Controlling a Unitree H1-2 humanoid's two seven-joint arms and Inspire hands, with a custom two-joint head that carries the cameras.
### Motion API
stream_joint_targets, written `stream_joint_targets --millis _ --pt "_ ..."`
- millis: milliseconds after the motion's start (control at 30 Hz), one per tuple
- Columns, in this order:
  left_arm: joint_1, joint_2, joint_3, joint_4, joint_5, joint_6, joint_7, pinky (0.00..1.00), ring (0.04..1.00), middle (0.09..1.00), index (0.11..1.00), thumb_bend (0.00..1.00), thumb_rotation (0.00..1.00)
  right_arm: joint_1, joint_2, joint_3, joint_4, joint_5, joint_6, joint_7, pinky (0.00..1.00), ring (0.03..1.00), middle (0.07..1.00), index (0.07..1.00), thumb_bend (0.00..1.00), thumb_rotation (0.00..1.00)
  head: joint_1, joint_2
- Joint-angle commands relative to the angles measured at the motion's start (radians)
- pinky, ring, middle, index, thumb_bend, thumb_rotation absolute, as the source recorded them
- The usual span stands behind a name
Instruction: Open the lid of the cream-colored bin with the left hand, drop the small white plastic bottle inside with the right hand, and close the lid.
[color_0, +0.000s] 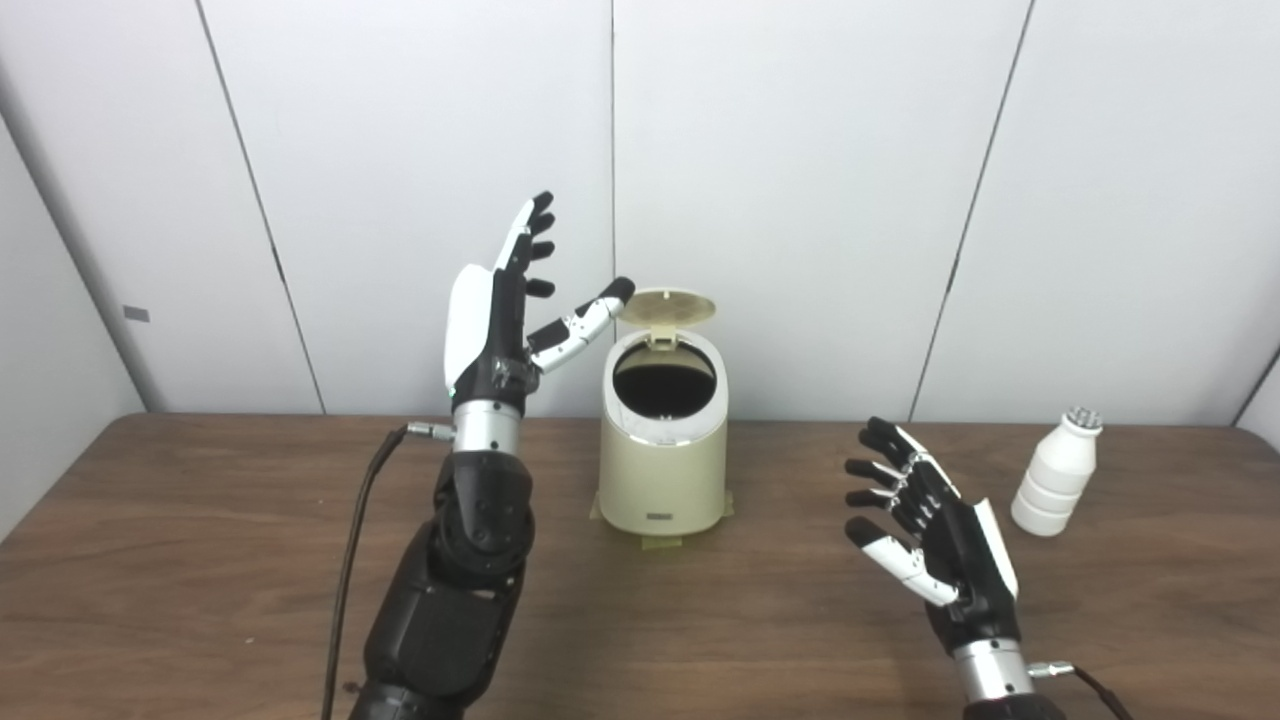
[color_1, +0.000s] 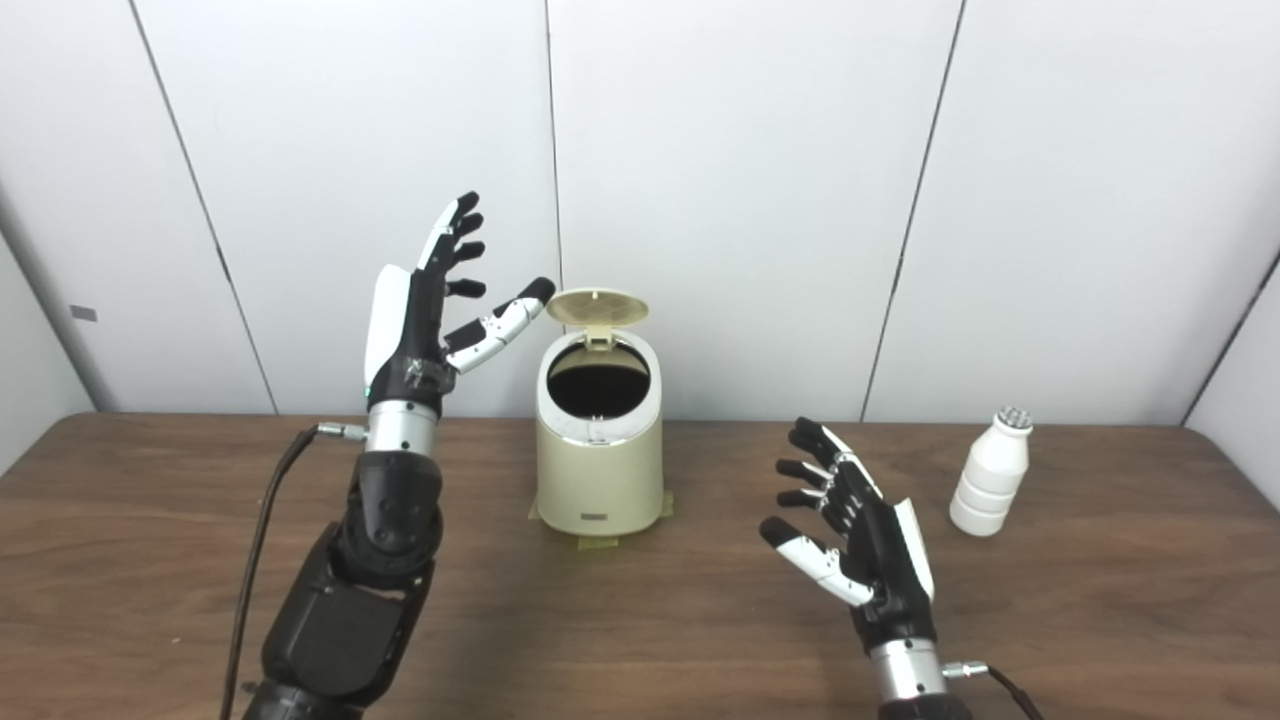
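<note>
Fingers spread, both hands | round cream bin (color_0: 663, 470) lid (color_0: 668, 306) up | ribbed wht bottle (color_0: 1056, 474) upright

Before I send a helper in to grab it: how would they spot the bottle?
On the wooden table, look past the cream-colored bin in the middle to the far right side. There the small white plastic bottle stands upright beyond the open right hand, ribbed, with a silvery top.

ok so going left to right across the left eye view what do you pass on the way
left hand, raised and open → cream-colored bin with its lid tipped up → right hand, open above the table → small white plastic bottle, standing upright.
</note>
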Motion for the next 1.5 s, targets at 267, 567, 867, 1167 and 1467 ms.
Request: stream_joint_targets --millis 267,567,867,1167,1467 --pt "0.238 0.032 0.051 -0.219 -0.113 -0.015 -0.112 0.62 0.740 0.813 0.891 0.75 0.46 0.040 0.007 0.008 0.017 0.005 -0.010 0.002 0.62 0.761 0.847 0.859 0.76 0.54 0.009 0.008" --pt "0.403 0.034 0.084 -0.229 -0.190 -0.067 -0.137 0.58 0.719 0.806 0.883 0.73 0.41 0.042 0.004 0.007 0.005 -0.001 0.004 -0.001 0.62 0.760 0.860 0.864 0.77 0.54 0.006 0.006" --pt "0.438 0.062 0.087 -0.132 -0.235 -0.129 -0.182 0.65 0.755 0.797 0.845 0.66 0.26 0.031 0.001 -0.010 -0.085 -0.007 0.061 -0.017 0.62 0.715 0.848 0.860 0.72 0.35 -0.072 -0.009" --pt "0.428 0.110 0.110 -0.051 -0.263 -0.188 -0.204 0.64 0.730 0.777 0.818 0.65 0.25 -0.050 -0.109 -0.047 -0.310 -0.183 0.210 -0.050 0.53 0.633 0.751 0.820 0.67 0.05 -0.274 -0.051" --pt "0.398 0.145 0.125 0.034 -0.276 -0.249 -0.217 0.66 0.744 0.792 0.832 0.59 0.18 -0.154 -0.233 -0.109 -0.360 -0.245 0.297 -0.073 0.52 0.632 0.739 0.799 0.71 0.05 -0.406 -0.096"
